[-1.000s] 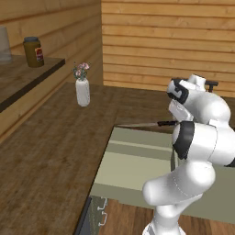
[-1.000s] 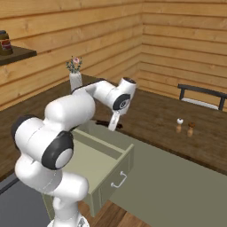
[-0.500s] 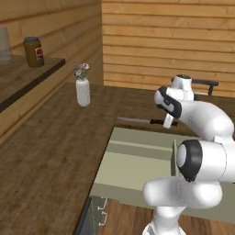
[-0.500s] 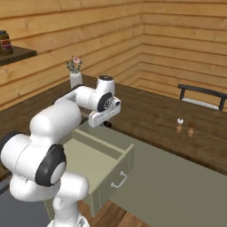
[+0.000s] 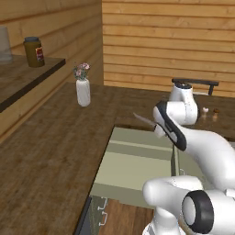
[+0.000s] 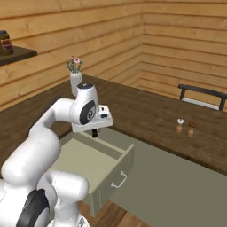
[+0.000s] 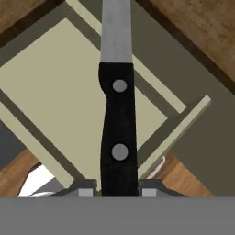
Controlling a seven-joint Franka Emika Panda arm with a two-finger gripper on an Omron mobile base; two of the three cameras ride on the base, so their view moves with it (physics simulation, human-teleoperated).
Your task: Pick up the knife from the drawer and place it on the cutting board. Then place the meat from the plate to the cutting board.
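My gripper (image 7: pixel 118 188) is shut on the knife's black handle (image 7: pixel 118 133), with a fingertip (image 7: pixel 85 189) on either side of it. The silver blade (image 7: pixel 116 27) runs away from the hand toward the wooden counter. In the left base view the knife (image 5: pixel 145 120) sticks out to the left of the gripper (image 5: pixel 159 128), above the back of the open drawer (image 5: pixel 133 165). From the right base camera the gripper (image 6: pixel 94 132) hangs over the drawer's (image 6: pixel 113 177) far edge. The drawer's pale floor (image 7: pixel 59 92) lies empty below the knife. The cutting board, plate and meat are out of view.
A white vase with flowers (image 5: pixel 83 89) (image 6: pixel 75 77) stands on the dark wooden counter to the left. A jar (image 5: pixel 34 51) sits on a wall shelf. Two small shakers (image 6: pixel 185 126) stand to the right, with a chair (image 6: pixel 201 95) behind them.
The hand has swung left and lower with the knife still in its grip, coming in over the back of the open drawer. The blade now tilts up and to the left in the left base view.
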